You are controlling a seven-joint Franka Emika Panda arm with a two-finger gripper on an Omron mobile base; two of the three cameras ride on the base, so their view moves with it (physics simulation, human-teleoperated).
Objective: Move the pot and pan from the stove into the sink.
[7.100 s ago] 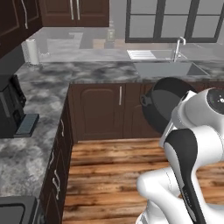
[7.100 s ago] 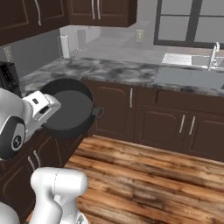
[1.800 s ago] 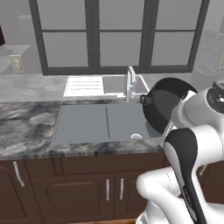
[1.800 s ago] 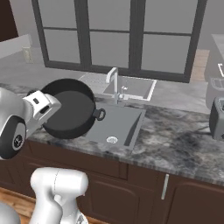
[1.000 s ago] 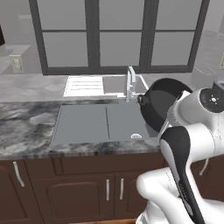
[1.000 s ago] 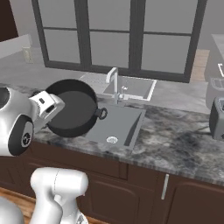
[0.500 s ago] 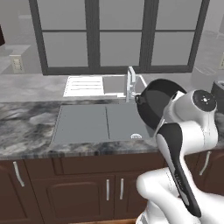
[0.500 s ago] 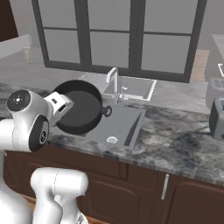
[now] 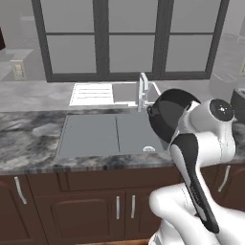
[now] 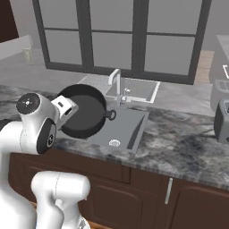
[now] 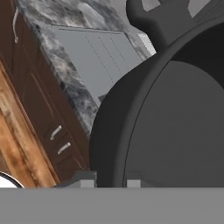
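Hand view first: the gripper (image 11: 110,180) is clamped almost fully closed on the rim of the pot (image 11: 175,122), one small fingertip showing on each side of the dark wall at the bottom edge, and the pot's round inside and one small side handle take up most of that picture. From the right base view the pot (image 10: 84,112) is held up in the air, tipped on its side so that its open mouth faces the camera, with a side handle pointing right toward the sink (image 10: 134,123). It hangs over the near left part of the basin and the counter edge, clear of the surface. The left base view shows the pot (image 9: 168,115) at the right end of the sink (image 9: 91,136), just right of the round drain (image 9: 149,149) and near the tall faucet (image 9: 142,91). The basin lies in a marbled grey counter (image 9: 26,143), with a white drying rack (image 9: 93,94) behind it under the dark-framed windows (image 9: 127,38). Brown cabinet doors (image 9: 95,210) run along below.
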